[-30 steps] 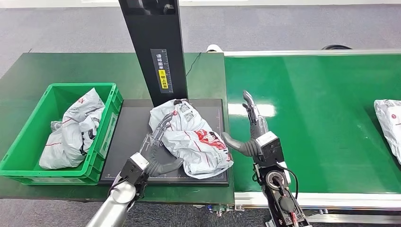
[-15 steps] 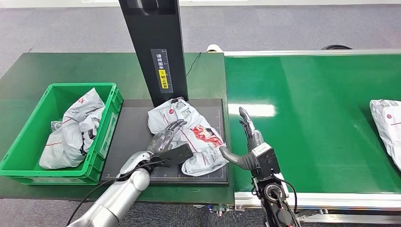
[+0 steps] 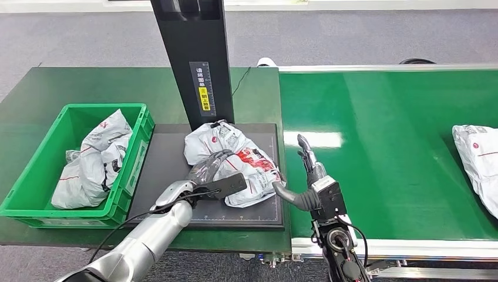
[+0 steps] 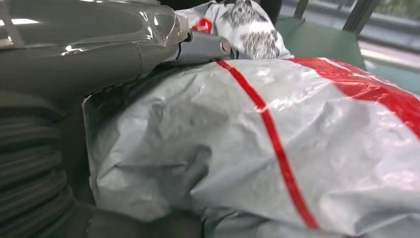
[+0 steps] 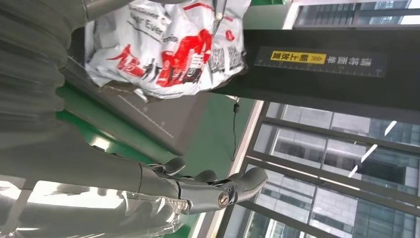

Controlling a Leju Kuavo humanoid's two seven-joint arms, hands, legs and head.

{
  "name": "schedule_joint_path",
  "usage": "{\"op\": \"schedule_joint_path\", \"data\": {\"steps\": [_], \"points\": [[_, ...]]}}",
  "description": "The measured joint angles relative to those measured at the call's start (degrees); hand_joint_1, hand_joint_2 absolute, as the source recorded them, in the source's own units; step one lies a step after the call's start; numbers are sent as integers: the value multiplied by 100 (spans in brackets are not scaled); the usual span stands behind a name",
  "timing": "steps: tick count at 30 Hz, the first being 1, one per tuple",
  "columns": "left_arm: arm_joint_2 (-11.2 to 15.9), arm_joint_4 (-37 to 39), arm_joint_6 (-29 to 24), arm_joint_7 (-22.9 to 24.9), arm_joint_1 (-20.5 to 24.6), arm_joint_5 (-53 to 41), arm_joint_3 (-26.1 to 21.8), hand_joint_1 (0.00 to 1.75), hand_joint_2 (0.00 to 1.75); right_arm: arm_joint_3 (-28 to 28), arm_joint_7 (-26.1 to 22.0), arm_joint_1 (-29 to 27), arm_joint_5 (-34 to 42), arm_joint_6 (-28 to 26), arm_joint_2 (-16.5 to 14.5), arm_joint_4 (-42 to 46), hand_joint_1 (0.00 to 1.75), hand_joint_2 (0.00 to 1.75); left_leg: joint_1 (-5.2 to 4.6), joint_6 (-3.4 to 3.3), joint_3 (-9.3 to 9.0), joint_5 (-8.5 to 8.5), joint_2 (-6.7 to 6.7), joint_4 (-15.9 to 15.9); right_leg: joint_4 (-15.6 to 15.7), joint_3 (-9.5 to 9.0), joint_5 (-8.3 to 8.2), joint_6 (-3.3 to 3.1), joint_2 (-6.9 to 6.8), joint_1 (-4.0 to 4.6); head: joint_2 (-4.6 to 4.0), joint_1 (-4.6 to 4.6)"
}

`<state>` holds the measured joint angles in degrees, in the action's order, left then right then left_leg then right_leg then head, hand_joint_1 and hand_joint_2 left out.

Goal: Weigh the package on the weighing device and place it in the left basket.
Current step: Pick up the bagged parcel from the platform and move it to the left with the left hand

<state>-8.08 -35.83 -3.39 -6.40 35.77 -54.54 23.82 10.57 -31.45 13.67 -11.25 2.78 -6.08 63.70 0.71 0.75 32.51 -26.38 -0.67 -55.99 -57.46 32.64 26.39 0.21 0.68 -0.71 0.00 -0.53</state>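
Head view: the left robot hand grips the package on the black scale — the right robot hand waits beside it, fingers apart, holding nothing.

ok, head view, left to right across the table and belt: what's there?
Green basket holding bagged packages → left hand → package on the scale → right hand → green conveyor belt → another package at the far right edge.
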Motion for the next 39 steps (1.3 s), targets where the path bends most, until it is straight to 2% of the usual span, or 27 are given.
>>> {"op": "schedule_joint_path", "data": {"steps": [4, 15, 19, 26, 32, 36, 39], "points": [[-2, 5, -181, -106, -11, -19, -36, 175, 175, -49, 14, -62, -5, 0, 1, 4, 0, 175, 0, -1, 1, 1, 0, 0, 0, 2, -1, 1, 0, 0, 0, 0], [-16, 5, -212, -120, 11, -19, -50, 175, 175, -85, 16, -97, -7, 0, 1, 6, 0, 175, 0, -2, 13, -1, 1, 0, 0, 17, 0, 1, 1, 0, 0, -1], [-12, -16, -403, -438, -41, -7, -54, 175, 175, -88, 16, -99, -37, 9, 1, 6, 0, 175, 0, -2, 14, -1, 1, 0, 0, 19, 0, 1, 2, 0, 0, -1], [39, -445, -1304, -1446, -399, 170, -84, 175, 175, -126, -27, -145, -25, 65, 18, 49, 0, 175, 0, -2, 30, -1, 1, -1, 0, 35, 0, 1, 2, 0, 0, -1], [99, -1372, -2644, -2233, -785, 593, -270, 175, 175, -167, -37, -221, 36, 66, 59, 174, 0, 175, 0, -2, 41, -1, 1, 0, 0, 46, 0, 1, 2, 0, 0, -1], [154, -2021, -3396, -2521, -1041, 595, -421, 175, 175, -178, -38, -260, 64, 61, 78, 227, 0, 175, 0, -1, 44, -1, 2, 0, 0, 49, 1, 1, 2, 0, 0, -1], [197, -2406, -3564, -2565, -1193, 522, -518, 175, 175, -180, -39, -276, 76, 54, 96, 248, 0, 175, 0, -1, 45, -1, 2, 0, 0, 49, 1, 1, 2, 0, 0, 0]]}}
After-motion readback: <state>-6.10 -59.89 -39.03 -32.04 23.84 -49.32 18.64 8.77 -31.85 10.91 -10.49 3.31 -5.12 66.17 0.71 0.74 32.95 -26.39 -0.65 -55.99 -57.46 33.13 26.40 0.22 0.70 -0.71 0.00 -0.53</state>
